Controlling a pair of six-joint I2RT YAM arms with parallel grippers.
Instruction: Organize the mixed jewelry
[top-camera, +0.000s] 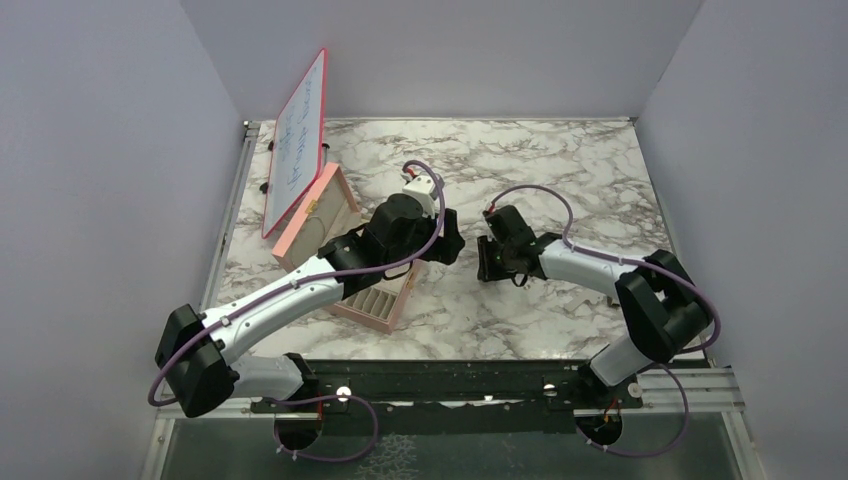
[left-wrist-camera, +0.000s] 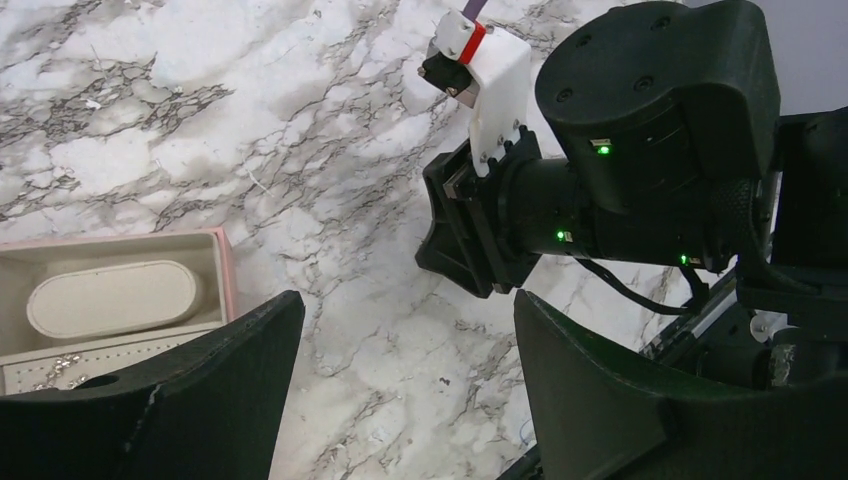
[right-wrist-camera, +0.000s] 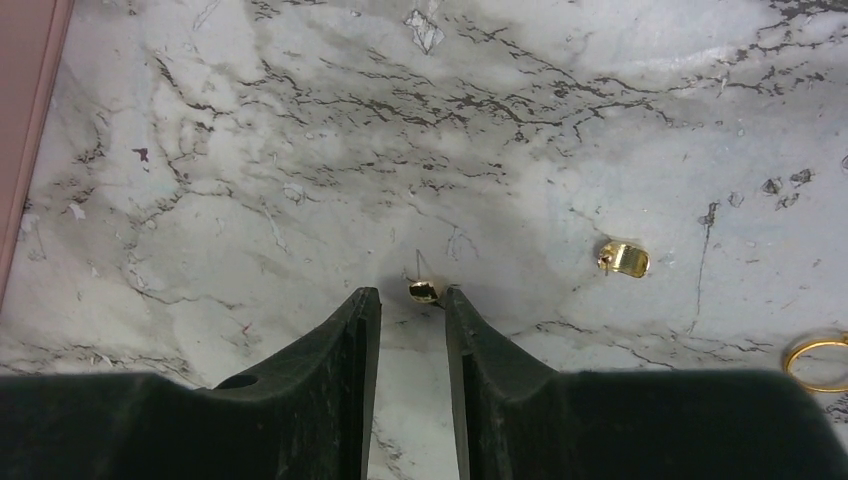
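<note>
The right end effector (right-wrist-camera: 412, 293) stood with its jaws a little apart, clamped on nothing. A tiny gold stud (right-wrist-camera: 422, 291) lay on the marble desk (right-wrist-camera: 250, 150) at its very tips, in the lower middle of the right wrist frame. So small a piece could have skidded or flicked away had the tips closed off-centre or scraped the desk. A second gold piece (right-wrist-camera: 622, 259) and a gold ring (right-wrist-camera: 818, 362) lay apart to the right. The left end effector (left-wrist-camera: 408, 305) gaped wide and empty beside the pink box (left-wrist-camera: 228, 268), near enough to the right arm (left-wrist-camera: 650, 120) to clash.
</note>
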